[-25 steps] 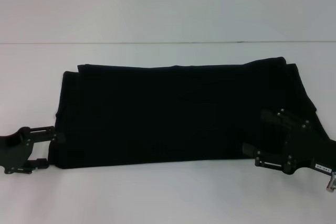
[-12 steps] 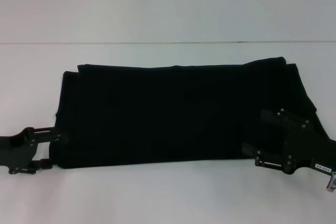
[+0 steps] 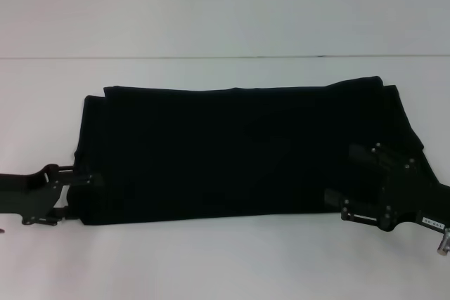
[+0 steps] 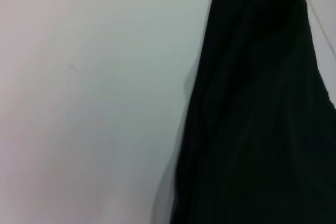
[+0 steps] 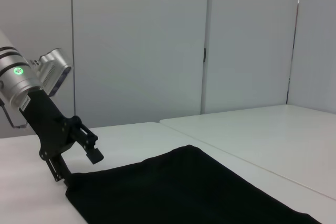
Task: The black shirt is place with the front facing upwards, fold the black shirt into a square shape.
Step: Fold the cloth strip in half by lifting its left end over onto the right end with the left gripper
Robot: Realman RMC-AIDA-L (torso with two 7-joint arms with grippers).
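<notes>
**Black shirt lying as a wide band, a gripper at each end**

We work over a plain white table (image 3: 225, 265), matte and bare around the cloth. In the head view a thin dark seam runs across it behind the garment. The right wrist view opens up the room: pale grey wall panels (image 5: 142, 45) with vertical joints stand behind the table, and a second white tabletop (image 5: 262, 129) sits beside ours, split from it by a narrow gap.

The black shirt (image 3: 239, 152) lies flat in the middle of the table as a broad horizontal band, with doubled edges showing along its far side and at its right end. No lettering or label shows on it.

Our left gripper (image 3: 74, 191) is at the shirt's left near corner, its upper finger lying over the cloth edge and the lower one at the hem; it is open, not clenched on the fabric. Our right gripper (image 3: 344, 180) hovers over the shirt's right near corner, black on black, and its jaws stand open too.

The left wrist view shows only the shirt's rumpled edge (image 4: 252, 119) against white table (image 4: 84, 98), none of the fingers. The right wrist view alone shows the left arm from the side, its silver wrist with 1 green light (image 5: 19, 70) angled down to the far corner of the cloth (image 5: 173, 187).
</notes>
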